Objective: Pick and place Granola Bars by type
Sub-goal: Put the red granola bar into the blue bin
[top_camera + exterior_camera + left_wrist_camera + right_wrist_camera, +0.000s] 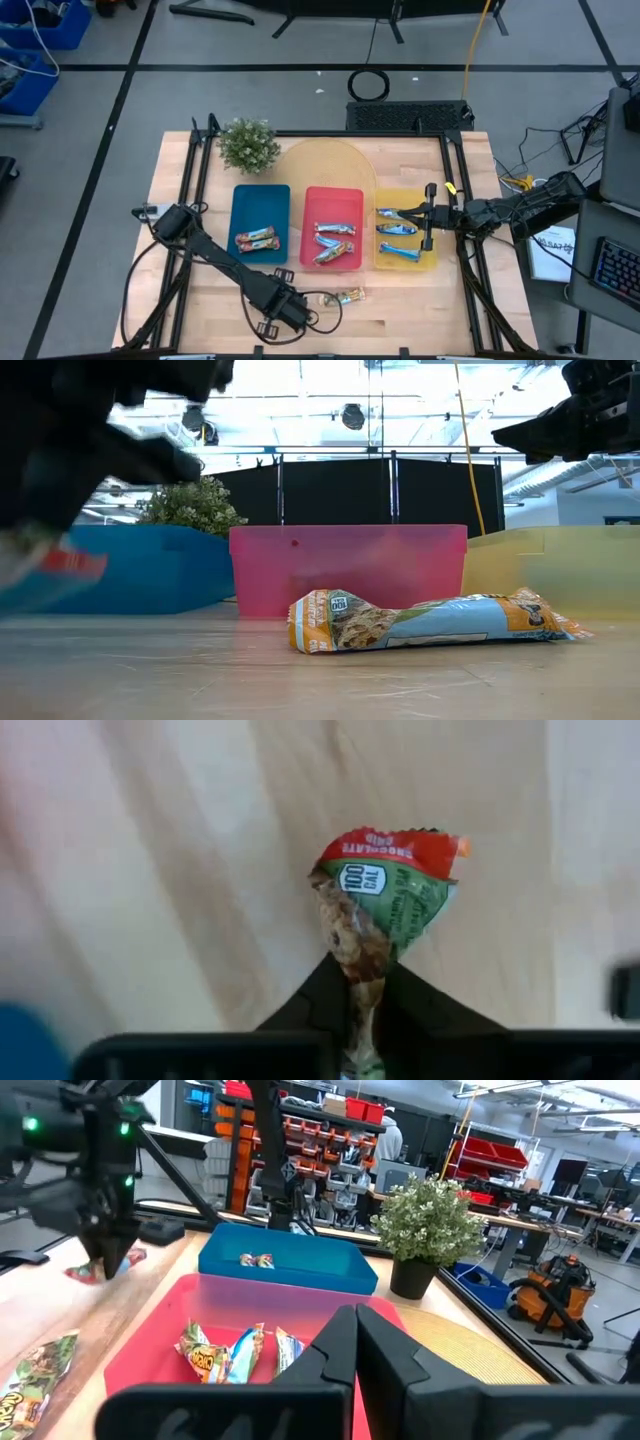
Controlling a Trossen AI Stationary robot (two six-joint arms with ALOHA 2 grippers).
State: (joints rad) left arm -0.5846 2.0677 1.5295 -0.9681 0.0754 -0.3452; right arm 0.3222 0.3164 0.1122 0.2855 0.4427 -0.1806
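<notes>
I see the wooden counter low in the frame; left gripper jaws clamp a red-green granola bar, right gripper jaws together over the yellow tray.

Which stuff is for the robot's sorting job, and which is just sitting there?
For the job: red-green bar pinched in the left pincer; loose bar; sorted bars; blue tray, pink tray, yellow tray.
Just sitting there: little plant; round yellow mat.
</notes>
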